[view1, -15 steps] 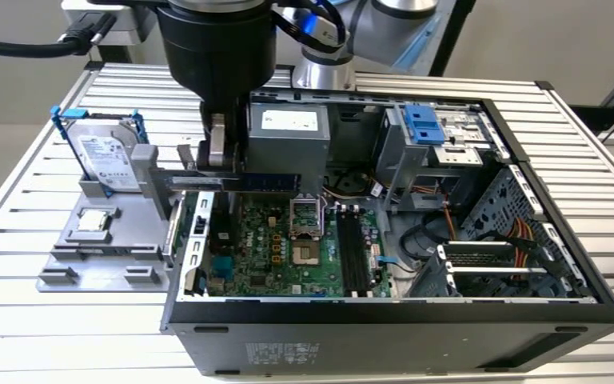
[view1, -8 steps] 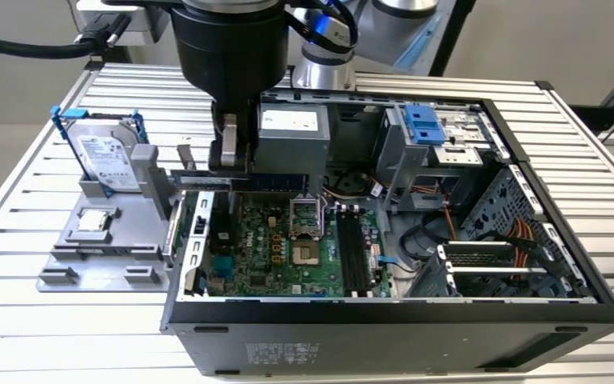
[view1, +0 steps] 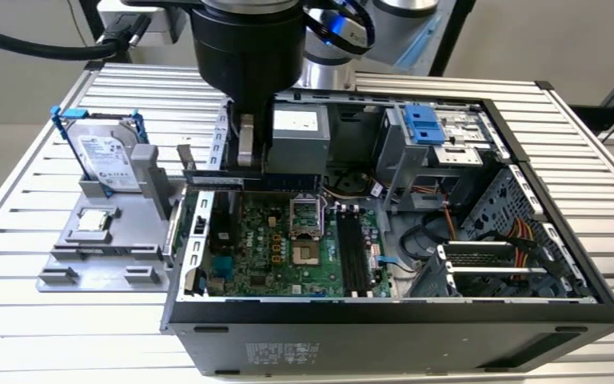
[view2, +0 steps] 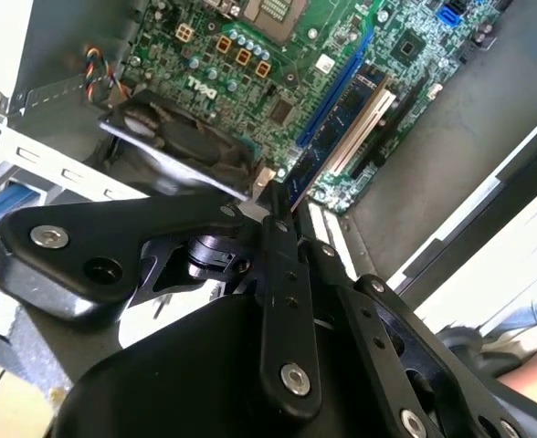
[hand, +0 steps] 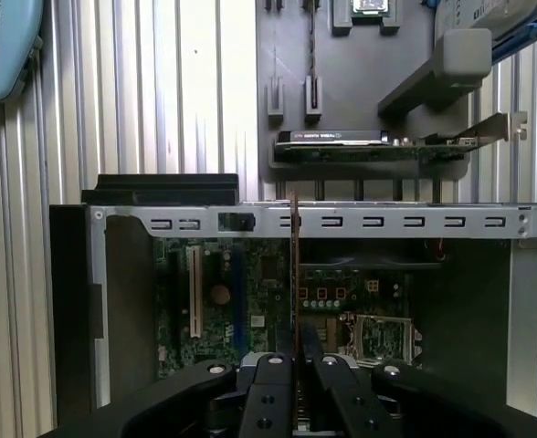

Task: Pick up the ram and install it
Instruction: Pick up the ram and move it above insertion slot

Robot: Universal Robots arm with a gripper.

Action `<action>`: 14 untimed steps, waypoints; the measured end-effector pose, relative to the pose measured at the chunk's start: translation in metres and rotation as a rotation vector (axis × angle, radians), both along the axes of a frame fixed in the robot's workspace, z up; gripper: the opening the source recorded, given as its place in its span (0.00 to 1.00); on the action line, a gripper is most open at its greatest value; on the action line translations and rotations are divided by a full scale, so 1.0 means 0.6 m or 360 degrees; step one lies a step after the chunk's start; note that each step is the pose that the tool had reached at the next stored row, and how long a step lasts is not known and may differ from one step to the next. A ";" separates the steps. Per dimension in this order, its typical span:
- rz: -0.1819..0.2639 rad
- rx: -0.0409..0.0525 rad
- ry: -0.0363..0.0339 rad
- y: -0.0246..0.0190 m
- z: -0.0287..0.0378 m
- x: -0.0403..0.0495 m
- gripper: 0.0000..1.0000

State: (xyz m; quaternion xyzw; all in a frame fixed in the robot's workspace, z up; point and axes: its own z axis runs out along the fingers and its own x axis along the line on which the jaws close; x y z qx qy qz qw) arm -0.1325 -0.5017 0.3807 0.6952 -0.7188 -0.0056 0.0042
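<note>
Robotics lab bench: an open computer case point(view1: 392, 328) is sitting on a slotted aluminium table point(view1: 61, 340), grey parts fixture point(view1: 73, 272) lying beside it.

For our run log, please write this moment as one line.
gripper: shut on ram | ram: held on edge over open computer case | installed: not yet
</note>
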 end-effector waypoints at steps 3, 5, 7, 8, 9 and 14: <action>0.0000 0.0000 0.0000 0.0000 0.000 0.007 0.00; 0.0000 0.0000 0.0000 0.0000 0.000 0.012 0.00; -0.0001 0.0000 0.0000 0.0000 0.000 0.016 0.00; -0.0001 0.0000 0.0000 0.0000 0.000 0.018 0.00; -0.0001 0.0000 0.0000 0.0000 0.000 0.021 0.00; -0.0001 0.0000 0.0000 0.0000 0.000 0.032 0.00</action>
